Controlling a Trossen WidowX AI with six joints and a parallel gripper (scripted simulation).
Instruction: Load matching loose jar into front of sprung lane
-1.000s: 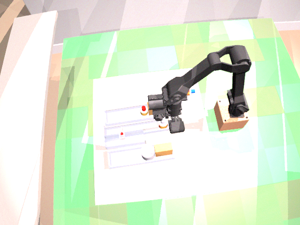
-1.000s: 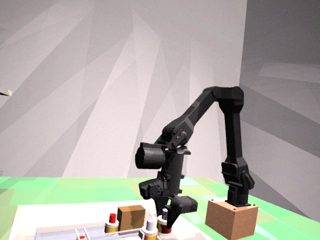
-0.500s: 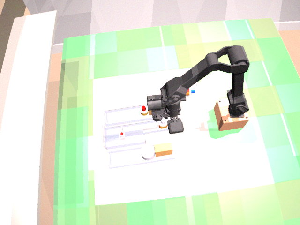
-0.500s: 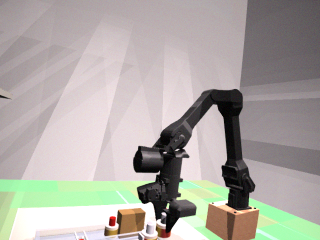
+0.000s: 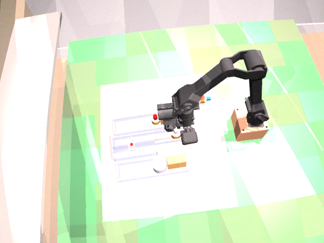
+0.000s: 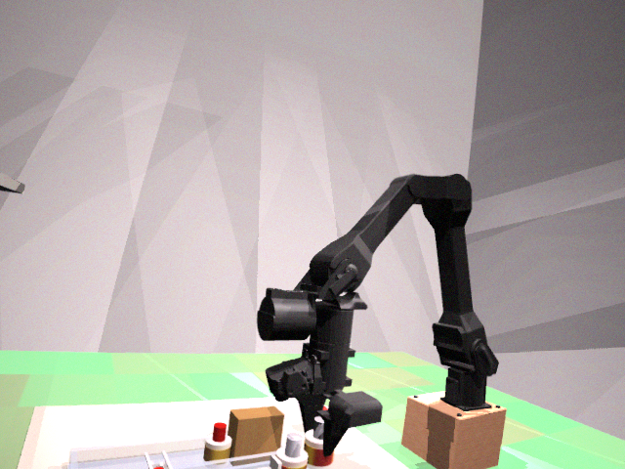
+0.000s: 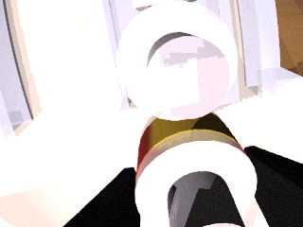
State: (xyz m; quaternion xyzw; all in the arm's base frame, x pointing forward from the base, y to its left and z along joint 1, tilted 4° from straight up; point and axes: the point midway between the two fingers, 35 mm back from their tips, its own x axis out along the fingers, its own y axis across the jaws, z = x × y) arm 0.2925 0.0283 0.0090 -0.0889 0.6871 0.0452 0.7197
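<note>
My gripper [image 5: 180,130] [image 6: 318,440] [image 7: 190,167] points down and is shut on an upright jar [image 6: 319,456] [image 7: 189,142] with a white shoulder, grey cap and red and yellow label. The overhead view hides this jar behind the gripper. The lane jar [image 5: 176,134] [image 6: 292,458] [image 7: 137,52], with a matching pale grey cap, stands upright at the arm-side end of the middle lane [image 5: 144,143]. The held jar is low, just in front of it; I cannot tell whether they touch. A small white part with a red patch [image 5: 131,144] is farther back. The front stop is not clear.
A red-capped jar [image 5: 155,120] [image 6: 218,447] and a brown block [image 6: 256,431] stand in one outer lane. A white round tub [image 5: 159,166] and an orange block [image 5: 176,161] stand in the other. A blue-capped jar [image 5: 203,98] lies behind the arm on the white mat [image 5: 167,198].
</note>
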